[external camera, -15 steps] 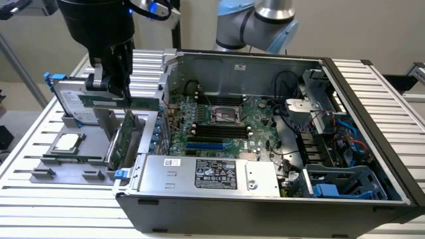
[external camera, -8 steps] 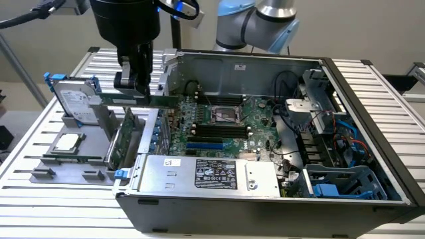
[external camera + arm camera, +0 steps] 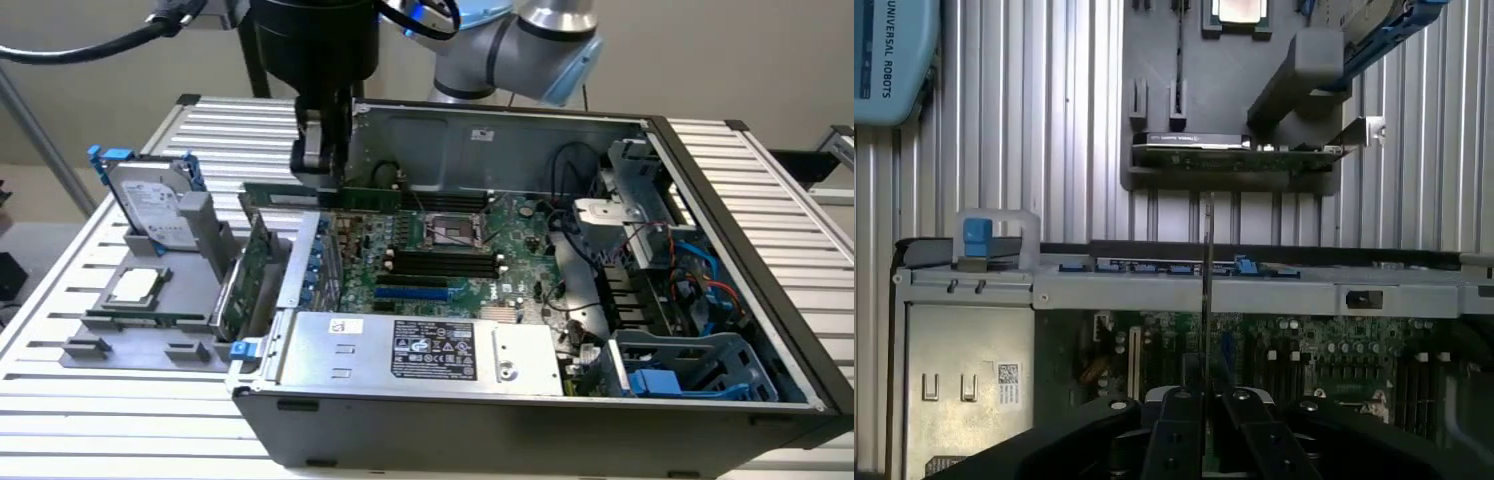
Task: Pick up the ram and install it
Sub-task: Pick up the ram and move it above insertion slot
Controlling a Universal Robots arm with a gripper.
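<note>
The jaws were clamped shut on the ram (image 3: pixel 376 198) — gripping it from above near its middle. The stick hung level and on edge, over the open case (image 3: pixel 507 128) near its wall on the exterior view's left, apart from the dark memory slots (image 3: pixel 441 263) on the motherboard (image 3: pixel 521 225). On the desk (image 3: pixel 67 420) beside the case, a grey holder (image 3: pixel 100 352) carried a processor (image 3: pixel 134 288) and an upright hard drive (image 3: pixel 150 205).

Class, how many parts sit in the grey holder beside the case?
4: a hard drive upright at the back, a processor chip flat in front, an expansion card on edge nearest the case, another ram stick on edge in front of the processor. None looks hidden.
</note>
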